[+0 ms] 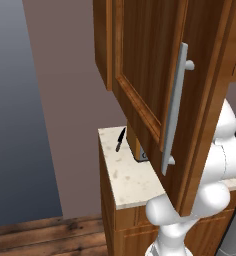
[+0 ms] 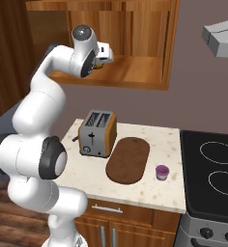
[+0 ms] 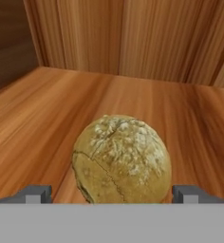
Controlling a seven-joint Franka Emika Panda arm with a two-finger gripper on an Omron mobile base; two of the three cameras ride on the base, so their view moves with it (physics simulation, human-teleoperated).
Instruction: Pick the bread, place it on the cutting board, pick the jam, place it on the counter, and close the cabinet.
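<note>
Left base view, left to right: you have the counter [image 1: 130, 175] end carrying a black knife [image 1: 120, 139] near its back edge. Just right of the knife a dark corner of something on the counter shows below the door; what it is you cannot tell from here. The cabinet [image 1: 155, 75] door stands swung open toward the camera, with its silver handle [image 1: 176, 107] running top to bottom. The white arm [image 1: 210, 190] rises at the lower right, partly behind the door.

Right base view, left to right: the arm climbs from the lower left and reaches up into the open cabinet, with the gripper [image 2: 104, 61] over the shelf [image 2: 130, 72]. A bit of tan shows at the gripper. On the counter below, the toaster [image 2: 97, 133] stands at the left. The board [image 2: 129, 159] lies flat just right of it, bare. The jam [image 2: 162, 172] sits right of the board, close to it and apart from it. The black stovetop [image 2: 212, 173] is at the far right, with a grey hood [image 2: 222, 38] above it.

Hand view: the bread [image 3: 122, 159] sits on the shelf floor, centred between the two fingertips [image 3: 35, 193]. The jaws stand wide, one tip on each side of the bread. Neither tip touches it. You see nothing held.
</note>
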